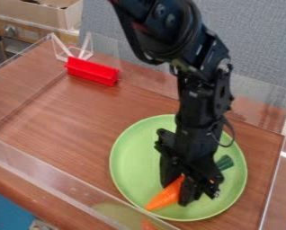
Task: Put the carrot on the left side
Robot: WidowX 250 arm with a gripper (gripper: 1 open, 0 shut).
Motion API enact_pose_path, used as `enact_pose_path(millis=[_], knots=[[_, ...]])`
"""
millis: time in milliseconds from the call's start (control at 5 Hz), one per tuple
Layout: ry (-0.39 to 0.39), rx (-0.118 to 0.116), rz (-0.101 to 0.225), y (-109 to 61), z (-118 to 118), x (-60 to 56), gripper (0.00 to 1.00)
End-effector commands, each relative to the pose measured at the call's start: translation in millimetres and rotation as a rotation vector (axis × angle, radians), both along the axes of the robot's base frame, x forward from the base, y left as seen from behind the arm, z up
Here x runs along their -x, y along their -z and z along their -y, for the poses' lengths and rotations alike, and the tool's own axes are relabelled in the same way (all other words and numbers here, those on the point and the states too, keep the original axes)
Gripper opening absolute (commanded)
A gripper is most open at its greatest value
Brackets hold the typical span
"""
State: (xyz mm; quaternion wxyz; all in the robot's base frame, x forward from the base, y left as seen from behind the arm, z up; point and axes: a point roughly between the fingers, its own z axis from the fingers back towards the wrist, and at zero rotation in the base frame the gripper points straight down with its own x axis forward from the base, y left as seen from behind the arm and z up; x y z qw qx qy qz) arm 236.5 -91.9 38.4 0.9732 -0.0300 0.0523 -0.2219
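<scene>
Here the black robot arm (188, 81) reaches straight down over the round light-green plate (133, 157), which sits on the reddish-brown wood-grain tabletop (61, 112) close to its near right corner. The gripper (188, 184) hangs low over the plate's near right portion, its jaws clamped together on the thick end of the carrot (165, 199). The carrot is small, orange and tapered; it lies at a slant with its pointed tip aimed toward the plate's near edge, and the tip appears to rest on or just above the plate's surface, though which of the two cannot be told. A dark green stub (227, 163) shows just beside the gripper on its right side, over the plate's right part.

Near the far left corner of the tabletop lies a red rectangular block (93, 71), well apart from the plate and the arm. Clear acrylic walls (38, 160) border the tabletop along its near, left and far edges. The left side (43, 103) of the tabletop is bare wood between the block and the near wall, and the carrot is well apart from it, over the plate.
</scene>
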Motion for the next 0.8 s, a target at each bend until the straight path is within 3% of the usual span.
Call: enact_pose_path(millis=[0,200,400,600], knots=[[-0.018,0.014,0.075,-25.0,14.5,-6.1,0.00],[0.016,0.012,0.088,-32.8,3.4,-5.9,0.00],[0.046,0.022,0.076,-21.3,-12.2,-10.5,0.00],[0.076,0.032,0.074,-11.6,-1.9,-10.8,0.00]])
